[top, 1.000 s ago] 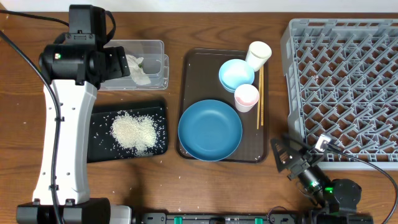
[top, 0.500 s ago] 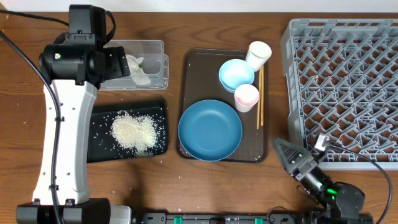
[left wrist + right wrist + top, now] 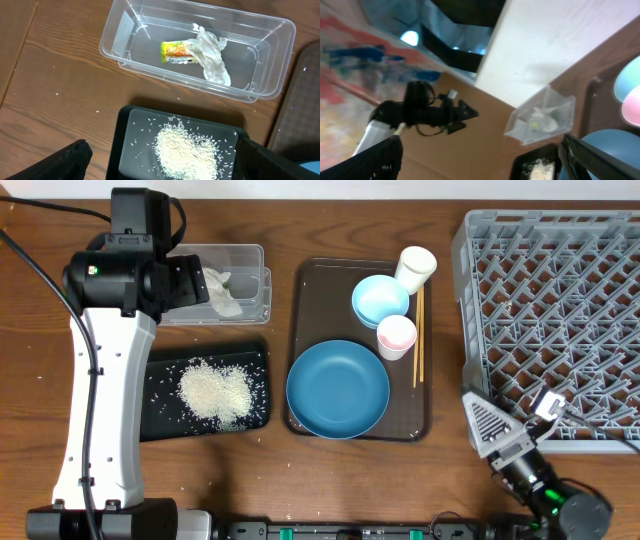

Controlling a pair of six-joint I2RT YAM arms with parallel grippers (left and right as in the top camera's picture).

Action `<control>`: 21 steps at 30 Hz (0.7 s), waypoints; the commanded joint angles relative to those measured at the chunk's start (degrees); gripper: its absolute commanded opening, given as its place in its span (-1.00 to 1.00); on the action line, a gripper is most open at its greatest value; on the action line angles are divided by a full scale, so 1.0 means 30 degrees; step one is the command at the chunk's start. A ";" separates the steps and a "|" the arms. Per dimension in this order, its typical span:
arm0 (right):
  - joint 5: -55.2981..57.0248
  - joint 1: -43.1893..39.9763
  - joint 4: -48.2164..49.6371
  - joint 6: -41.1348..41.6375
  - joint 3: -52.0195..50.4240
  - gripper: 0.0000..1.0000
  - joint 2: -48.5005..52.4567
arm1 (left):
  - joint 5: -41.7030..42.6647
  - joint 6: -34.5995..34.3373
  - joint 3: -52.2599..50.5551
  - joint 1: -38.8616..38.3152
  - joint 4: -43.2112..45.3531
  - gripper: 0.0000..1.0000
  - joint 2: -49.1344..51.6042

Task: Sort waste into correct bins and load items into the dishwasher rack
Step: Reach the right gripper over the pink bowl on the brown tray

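A heap of rice (image 3: 213, 392) lies on the black tray (image 3: 160, 370). The crumpled napkin (image 3: 222, 295) and the yellow-green wrapper (image 3: 175, 52) lie in the clear tub (image 3: 250, 255). On the brown serving tray (image 3: 305, 310) are the dark-blue bowl (image 3: 338, 390), light-blue bowl (image 3: 379, 299), white cup (image 3: 415, 268), pink cup (image 3: 396, 337) and chopsticks (image 3: 419, 335). The grey rack (image 3: 560, 300) stands at the right. My left gripper (image 3: 160, 160) is open and empty above the black tray and tub. My right gripper (image 3: 495, 430) is open and empty at the front, beside the rack's near-left corner.
My left arm's white link (image 3: 105, 400) spans the table's left side and covers part of the black tray. Stray rice grains lie on the wood around the black tray. The right wrist view looks tilted across the table to the tub (image 3: 540, 120).
My right gripper has risen and turned, ending against the rack's near-left corner. The left arm and all objects have not moved.
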 commanded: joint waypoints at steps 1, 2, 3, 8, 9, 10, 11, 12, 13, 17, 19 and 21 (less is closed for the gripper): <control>0.0634 0.0495 -0.2266 -0.5595 0.3002 0.99 0.2339 | -0.0175 0.0182 -0.0015 0.0080 -0.0080 0.91 -0.0138; 0.0641 0.0495 -0.3366 -0.6747 0.3934 0.98 0.3155 | -0.0175 0.0182 -0.0015 0.0080 -0.0080 0.92 -0.0138; 0.0627 0.0503 -0.4554 -0.8043 0.5064 0.98 0.4146 | -0.0175 0.0182 -0.0015 0.0080 -0.0080 0.91 -0.0138; 0.0583 0.0670 -0.9974 -1.3784 1.0797 0.99 0.8961 | -0.0175 0.0182 -0.0015 0.0080 -0.0073 0.92 -0.0138; 0.0648 0.0845 -1.1191 -1.4906 1.1999 0.99 0.9938 | -0.0175 0.0182 -0.0015 0.0080 -0.0080 0.92 -0.0138; 0.0816 0.1056 -1.2269 -1.5759 1.3019 0.99 1.0761 | -0.0175 0.0182 -0.0015 0.0080 -0.0080 0.92 -0.0138; 0.1115 0.1392 -1.3508 -1.6677 1.4156 0.99 1.1686 | -0.0175 0.0182 -0.0015 0.0080 -0.0073 0.91 -0.0138; 0.1698 0.1894 -1.4841 -1.7602 1.5373 0.99 1.2677 | -0.0175 0.0182 -0.0015 0.0080 -0.0080 0.92 -0.0138; 0.2222 0.2288 -1.5613 -1.8119 1.6072 0.98 1.3260 | -0.0175 0.0182 -0.0015 0.0080 -0.0073 0.92 -0.0138; 0.6958 0.5268 -1.8943 -1.9657 1.9132 0.98 1.6021 | -0.0175 0.0182 -0.0015 0.0080 -0.0080 0.92 -0.0138; 0.9508 0.6936 -1.9977 -1.9657 2.0247 0.98 1.7347 | -0.0175 0.0182 -0.0015 0.0080 -0.0073 0.92 -0.0138; 1.1686 0.8495 -2.0655 -1.9649 2.1252 0.99 1.8746 | -0.0175 0.0182 -0.0015 0.0080 -0.0073 0.92 -0.0138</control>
